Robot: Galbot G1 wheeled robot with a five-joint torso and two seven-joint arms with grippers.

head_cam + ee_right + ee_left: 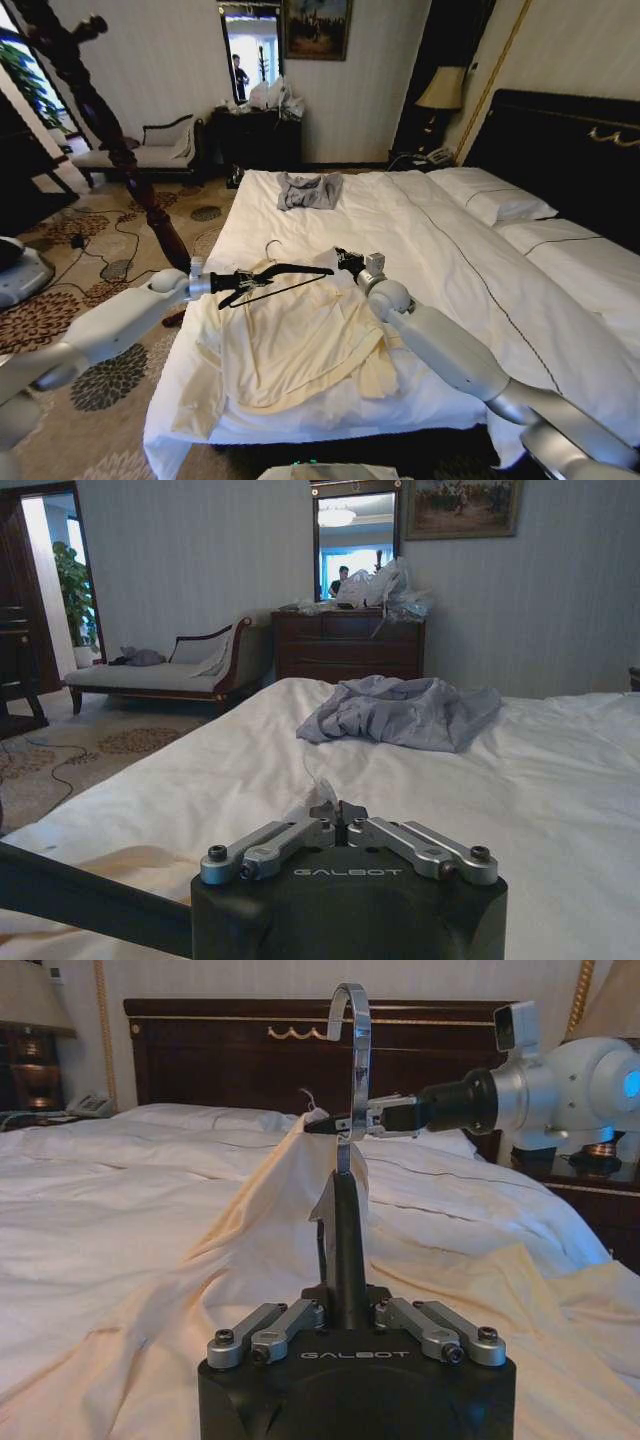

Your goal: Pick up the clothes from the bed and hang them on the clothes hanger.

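The cream shirt (300,345) lies spread on the near part of the white bed (450,240). My left gripper (238,282) is shut on the black clothes hanger (290,274), holding it level just above the shirt's upper end, silver hook (356,1050) upward. My right gripper (347,260) is at the shirt's collar, shut on a pinch of the cream fabric (318,798) beside the hook. In the left wrist view the shirt (260,1250) rises like a tent to the right gripper (330,1123).
A grey-blue garment (310,190) lies further up the bed. White pillows (495,200) and the dark headboard (570,140) are to the right. A dark wooden coat stand (120,130) rises left of the bed. Cables (110,245) cross the carpet.
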